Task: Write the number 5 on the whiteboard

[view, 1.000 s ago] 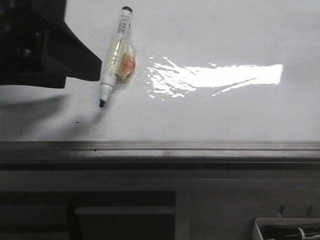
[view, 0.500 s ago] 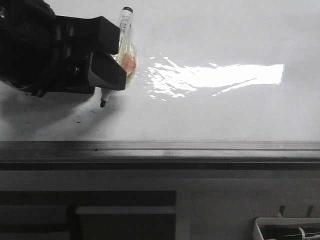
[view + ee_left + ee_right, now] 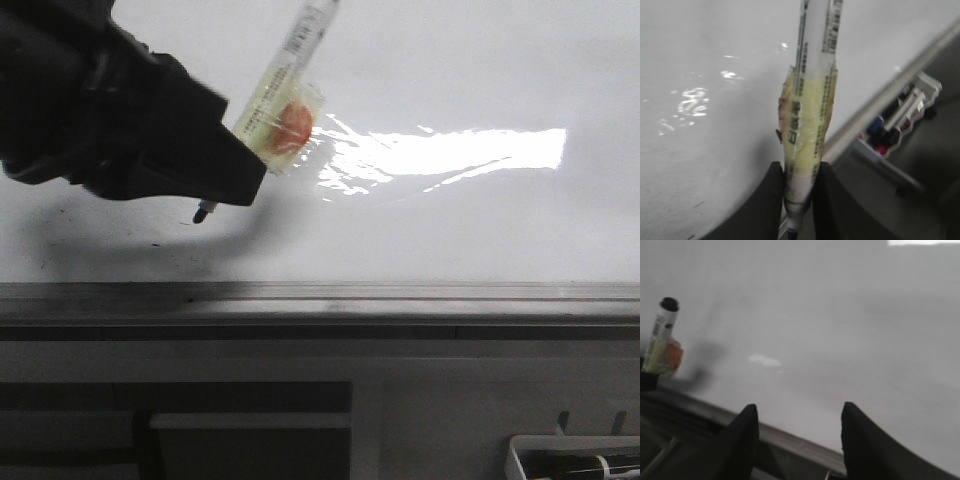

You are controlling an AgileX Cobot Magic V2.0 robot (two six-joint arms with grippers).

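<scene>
The whiteboard (image 3: 450,230) is seen as a large glossy white surface that fills the far half of the front view, with a bright band of glare right of centre. Its grey edge rail (image 3: 400,293) is laid across the whole width at the near side, and a grey cabinet front (image 3: 450,400) is seen below it. No drawn figure can be made out on the board; only a few tiny dark specks are visible near the left end of the rail.

The left gripper (image 3: 215,185) is placed over the left part of the board, a dark bulk reaching in from the left edge. Its fingers (image 3: 765,200) are pinched on the lower barrel of a marker (image 3: 285,90), as is shown in the left wrist view. The marker is held tilted, its upper end leaning to the far right, and a patch of yellowish tape with a red spot is wrapped around its middle. Its dark tip is seen just below the gripper, at or just above the board; contact cannot be judged.

The right gripper (image 3: 800,440) is seen only in its own wrist view, its two dark fingers spread apart with nothing between them.

A small tray of markers (image 3: 900,120) is set beyond the rail, at the near right corner of the front view.
</scene>
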